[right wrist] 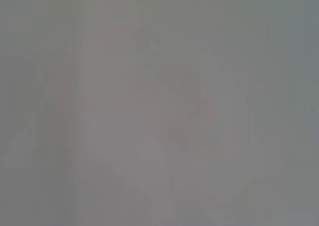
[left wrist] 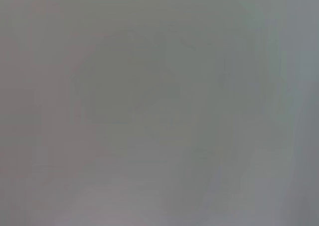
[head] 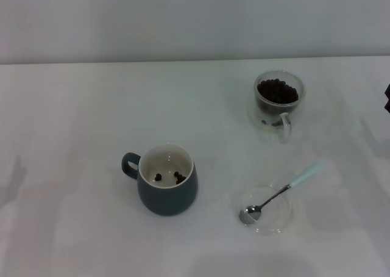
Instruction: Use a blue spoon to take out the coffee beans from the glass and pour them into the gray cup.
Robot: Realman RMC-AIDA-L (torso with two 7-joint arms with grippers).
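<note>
The blue spoon (head: 281, 193) lies in a flat clear glass dish (head: 268, 226) at the front right, its silver bowl toward me and its pale blue handle pointing back right. The glass (head: 278, 100) stands at the back right, upright, with a heap of coffee beans (head: 278, 91) in it. The gray cup (head: 166, 180) stands left of the dish, handle to the left, with a few beans (head: 177, 177) on its cream inside. A dark sliver of my right arm (head: 387, 98) shows at the right edge, well apart from the glass. My left gripper is out of view. Both wrist views show only flat grey.
The white table (head: 73, 136) runs back to a pale wall (head: 183, 21). Faint shadows fall on the table at the far left and far right edges.
</note>
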